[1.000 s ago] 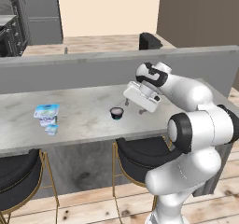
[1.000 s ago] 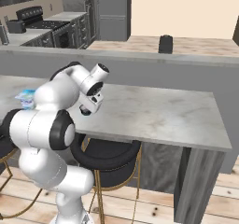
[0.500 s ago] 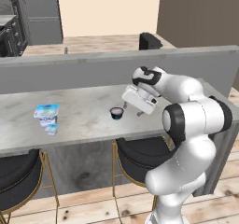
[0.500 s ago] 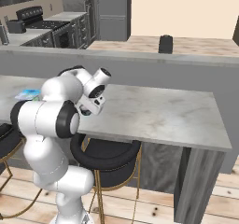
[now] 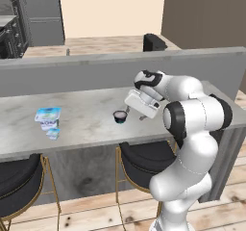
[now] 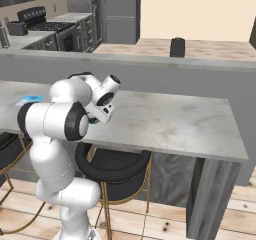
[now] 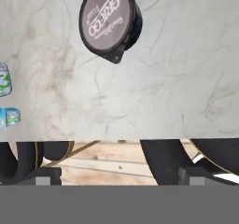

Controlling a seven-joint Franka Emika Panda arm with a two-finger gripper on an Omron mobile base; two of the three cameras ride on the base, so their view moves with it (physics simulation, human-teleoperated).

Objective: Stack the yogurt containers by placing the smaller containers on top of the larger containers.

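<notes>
While the white arm [image 5: 192,129] folds forward over the marble tabletop [image 5: 86,124], its wrist bends down and leftward, and the gripper [image 5: 129,110] hangs just right of the dark round cup [image 5: 119,116] with its jaws spread wide, holding nothing. Two black bar stools [image 5: 144,160] stand under the near edge of the tabletop, and a grey raised ledge [image 5: 96,71] runs along the far side. Well left of the cup sits the pale-blue-and-white tub [image 5: 48,117], with the tiny pale-blue pack [image 5: 53,134] just in front of it, nearer the edge. In the hand view the cup's lid [image 7: 108,20] faces the camera, nothing between it and the jaws. Compared with a second ago, the elbow has swung forward and the hand has come slightly closer to the cup.
</notes>
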